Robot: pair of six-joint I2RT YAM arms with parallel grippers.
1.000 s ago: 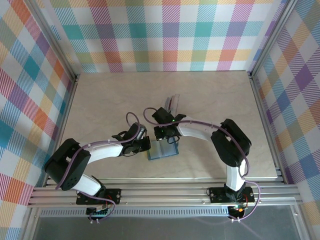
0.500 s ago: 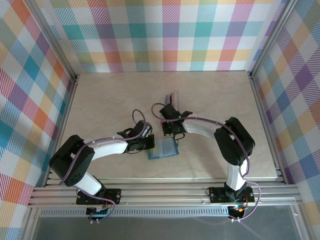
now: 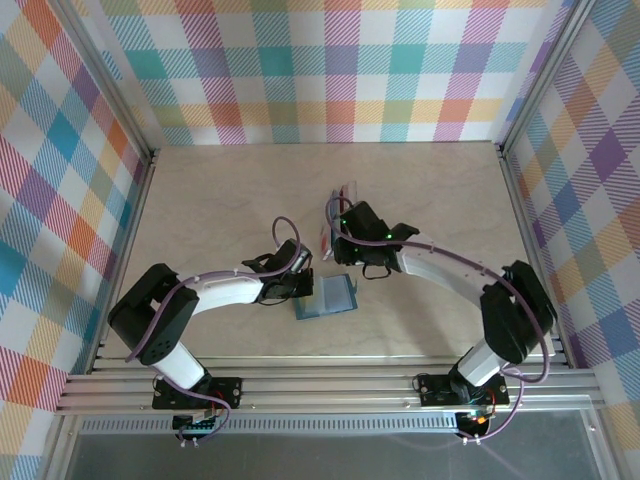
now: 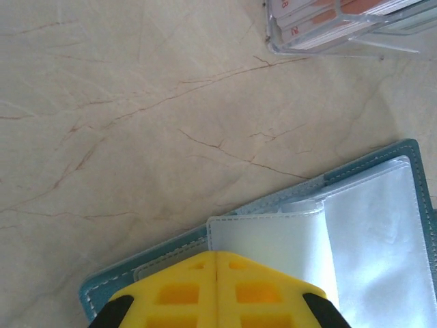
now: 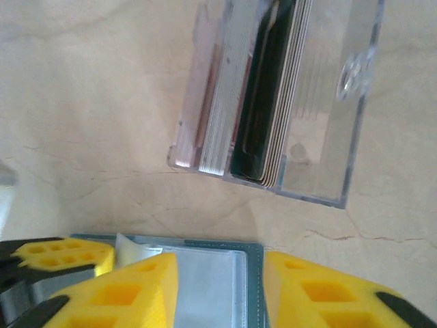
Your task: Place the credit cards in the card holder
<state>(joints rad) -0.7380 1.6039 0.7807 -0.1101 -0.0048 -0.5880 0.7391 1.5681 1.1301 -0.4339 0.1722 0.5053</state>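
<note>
On the beige marbled desk point(image 3: 220, 200) ringed by plaid walls point(image 3: 340, 70), I saw the card holder point(image 3: 328, 297) lying open, my left fingers point(image 4: 177, 294) pressed together at its edge, right fingers point(image 5: 123, 294) parted over it, credit cards point(image 5: 263, 102) racked just beyond.

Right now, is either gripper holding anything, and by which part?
Left gripper pinches the card holder by a clear sleeve edge; right gripper open, holding nothing.

You'll find the card holder point(image 3: 327, 297) teal, lying open and flat on the worktop point(image 3: 200, 200), clear sleeves point(image 4: 369, 232) facing up. Your credit cards point(image 5: 252, 89) stand on edge in a clear case point(image 5: 341, 137) near it, not touching.
</note>
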